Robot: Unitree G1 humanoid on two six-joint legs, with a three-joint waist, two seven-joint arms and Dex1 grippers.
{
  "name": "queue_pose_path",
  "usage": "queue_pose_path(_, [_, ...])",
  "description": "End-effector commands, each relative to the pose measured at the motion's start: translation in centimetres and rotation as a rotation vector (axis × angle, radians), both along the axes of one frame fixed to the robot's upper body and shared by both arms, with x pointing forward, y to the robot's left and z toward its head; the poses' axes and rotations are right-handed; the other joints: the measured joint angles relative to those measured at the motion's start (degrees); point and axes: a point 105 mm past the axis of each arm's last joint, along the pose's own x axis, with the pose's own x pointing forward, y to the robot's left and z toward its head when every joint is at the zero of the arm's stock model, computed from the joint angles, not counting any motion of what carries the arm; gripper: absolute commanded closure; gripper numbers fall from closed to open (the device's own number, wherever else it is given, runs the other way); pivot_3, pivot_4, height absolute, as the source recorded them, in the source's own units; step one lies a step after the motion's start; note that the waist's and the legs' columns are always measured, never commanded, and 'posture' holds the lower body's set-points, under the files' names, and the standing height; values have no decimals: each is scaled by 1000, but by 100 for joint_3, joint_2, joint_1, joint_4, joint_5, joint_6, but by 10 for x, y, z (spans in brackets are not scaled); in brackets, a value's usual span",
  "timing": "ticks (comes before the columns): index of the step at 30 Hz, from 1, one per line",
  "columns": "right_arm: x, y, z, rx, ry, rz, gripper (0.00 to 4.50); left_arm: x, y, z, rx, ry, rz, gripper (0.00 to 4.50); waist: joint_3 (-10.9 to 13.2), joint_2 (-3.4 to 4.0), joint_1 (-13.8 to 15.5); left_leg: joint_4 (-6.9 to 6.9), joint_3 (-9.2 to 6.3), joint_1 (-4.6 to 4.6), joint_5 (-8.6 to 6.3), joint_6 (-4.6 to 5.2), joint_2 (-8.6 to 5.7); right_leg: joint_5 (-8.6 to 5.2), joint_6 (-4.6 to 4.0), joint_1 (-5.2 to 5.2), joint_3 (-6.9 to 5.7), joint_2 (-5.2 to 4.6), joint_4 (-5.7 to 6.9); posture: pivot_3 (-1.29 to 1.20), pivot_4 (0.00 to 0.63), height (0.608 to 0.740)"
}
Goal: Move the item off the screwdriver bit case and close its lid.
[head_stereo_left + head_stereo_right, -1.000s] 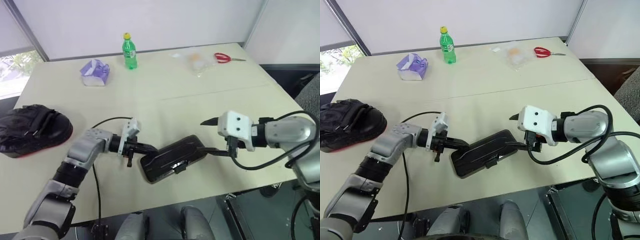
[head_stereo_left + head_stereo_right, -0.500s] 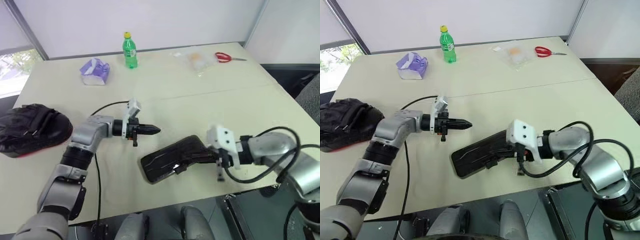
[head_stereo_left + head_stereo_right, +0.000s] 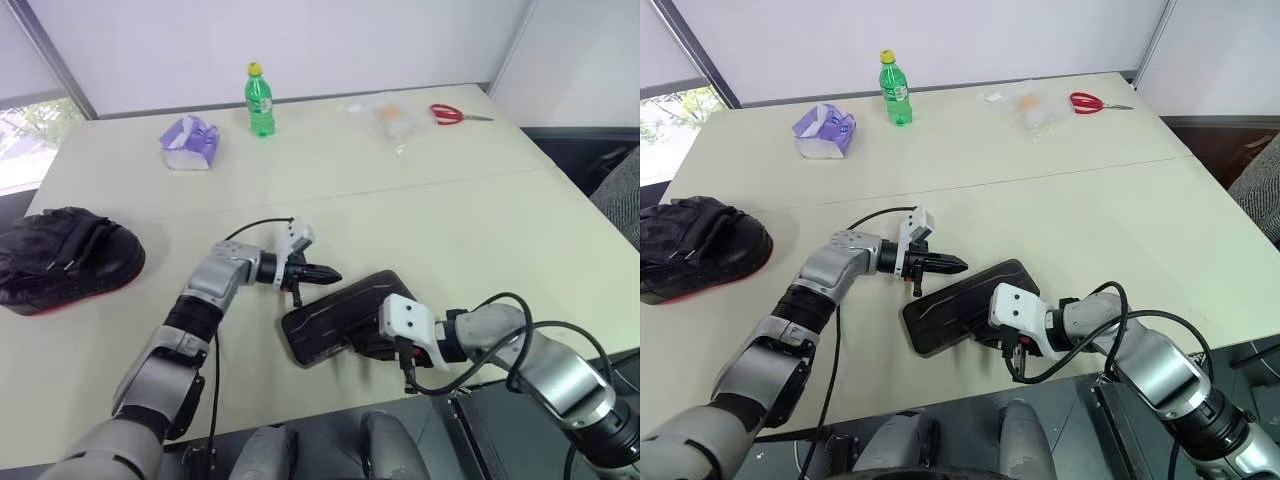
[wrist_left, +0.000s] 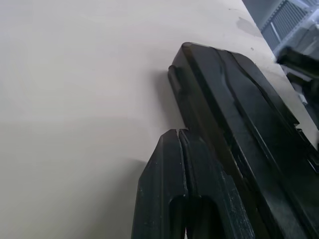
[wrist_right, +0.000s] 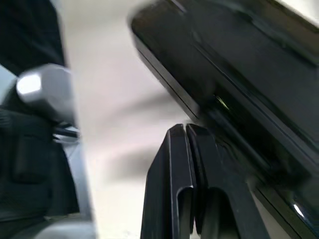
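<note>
Screwdriver bit case (image 3: 335, 318), flat dark plastic with its smoky lid (image 3: 960, 305) down, lies near the front edge of the beige table (image 3: 450, 220). Bulky black padded mitt (image 3: 62, 258) sits well apart at the table's left edge.

Left wrist view: left gripper (image 4: 178, 137) pressed together beside the case's corner.

Right wrist view: right gripper (image 5: 185, 130) pinched together, empty, at the case's edge.

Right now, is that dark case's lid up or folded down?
Folded down. The lid lies flat over the case, no bits showing.
</note>
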Motion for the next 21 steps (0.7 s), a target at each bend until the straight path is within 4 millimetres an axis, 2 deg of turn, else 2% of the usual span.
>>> queue_pose_path(1, [5,-3,2,-22,-60,-6,4466,-5,-6,2,2,-32,-43,4500,0,0,0,0,0,-1,0,0,0,0,0,0,0,0,0,0,150,740])
queue_pose_path(14, [24,-9,-4,-60,-144,-80,4466,-17,-17,-33,66,-4,-89,4500,-2,0,0,0,1,20,0,0,0,0,1,17,1,0,0,0,150,740])
queue_pose_path(18, [36,-12,-4,-72,-191,-132,4466,-21,-17,-44,94,8,-109,4500,-19,-7,-7,-1,0,45,-2,5,1,0,1,43,0,1,0,0,150,740])
queue_pose_path(21, [54,-12,0,-62,-269,-217,4466,-24,-18,-52,104,26,-121,4500,-56,-23,-20,-2,-3,62,-10,19,5,1,1,58,0,4,1,0,150,740])
